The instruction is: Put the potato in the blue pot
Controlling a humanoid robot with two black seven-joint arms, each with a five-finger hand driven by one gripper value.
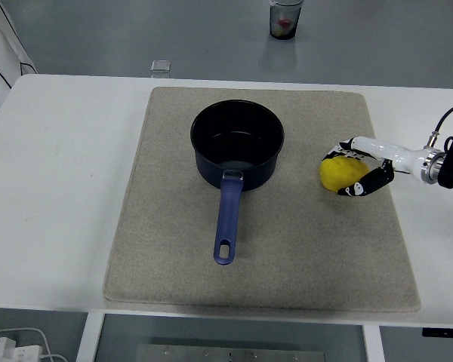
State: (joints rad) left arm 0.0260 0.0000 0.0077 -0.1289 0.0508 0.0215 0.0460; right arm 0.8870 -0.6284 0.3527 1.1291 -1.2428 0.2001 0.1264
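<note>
1. Potato [341, 173]: yellow, rounded, lying on the mat at about 3 o'clock from the pot, apart from it, with a strip of bare mat between.
2. Right hand [356, 169]: coming in from the right edge at 3 o'clock, wrapped about the potato's right side; fingers [337, 152] curled over its top edge, thumb [362, 186] curved under at its lower right. Clasping the potato, fingertips pressed against its skin. Right flank of the potato hidden behind the palm; not lifted off the mat but still resting on it.
3. Right arm: white forearm shell running back to a silver wrist and black joint, cut off by the picture's right edge; thin black cable looping above it.
4. Pot [238, 145]: dark blue, round, upright near the mat's middle, inside dark and glossy; blue handle pointing to 6 o'clock, with a hanging hole at its end.
5. Mat [174, 249]: beige, rectangular, covering most of the white table [60, 188].
6. Small clear object [160, 68] at the table's far edge, about 11 o'clock from the pot; too small to identify.
7. Clear cup [285, 19] on the floor beyond the table at 12 o'clock, cut off by the top edge, something reddish inside, unclear.
</note>
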